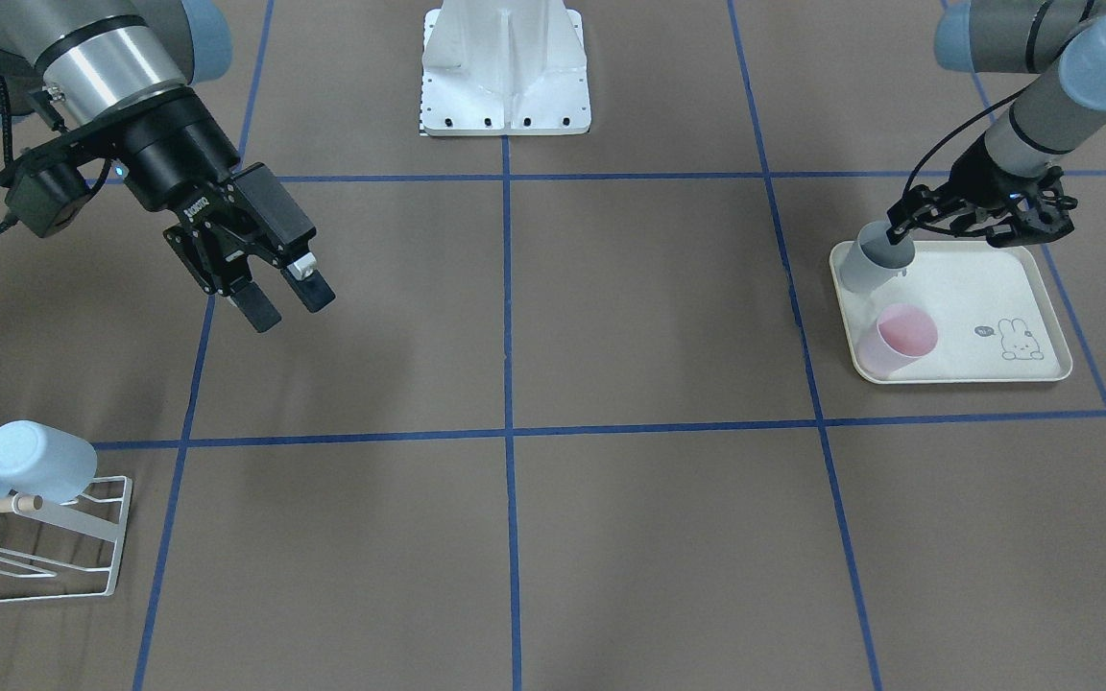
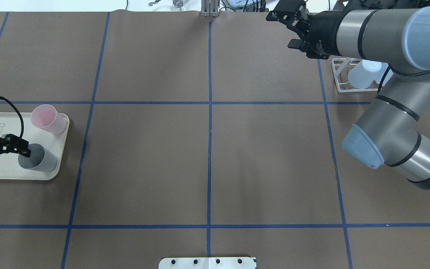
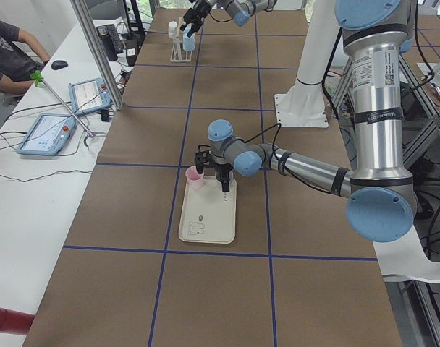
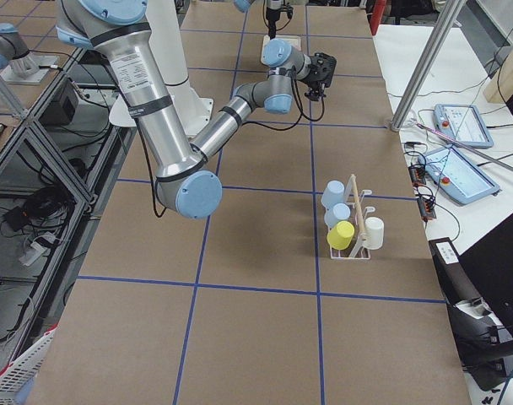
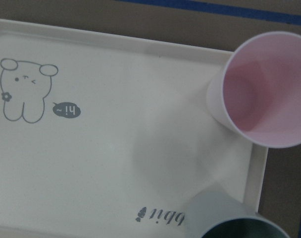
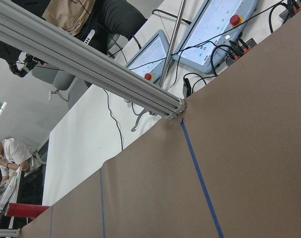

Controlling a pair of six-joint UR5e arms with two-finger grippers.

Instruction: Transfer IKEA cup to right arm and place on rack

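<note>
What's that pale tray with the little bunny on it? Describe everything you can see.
The tray is a shallow cream rectangle with rounded corners and a low raised rim, matte like plastic. A line-drawn rabbit with a "hi" speech bubble is printed near one corner, with small lettering near an edge. It lies flat on the brown table cover, on the robot's left side. A pink cup and a grey cup stand open-end up at one end; the left gripper is at the grey cup's rim.
</note>
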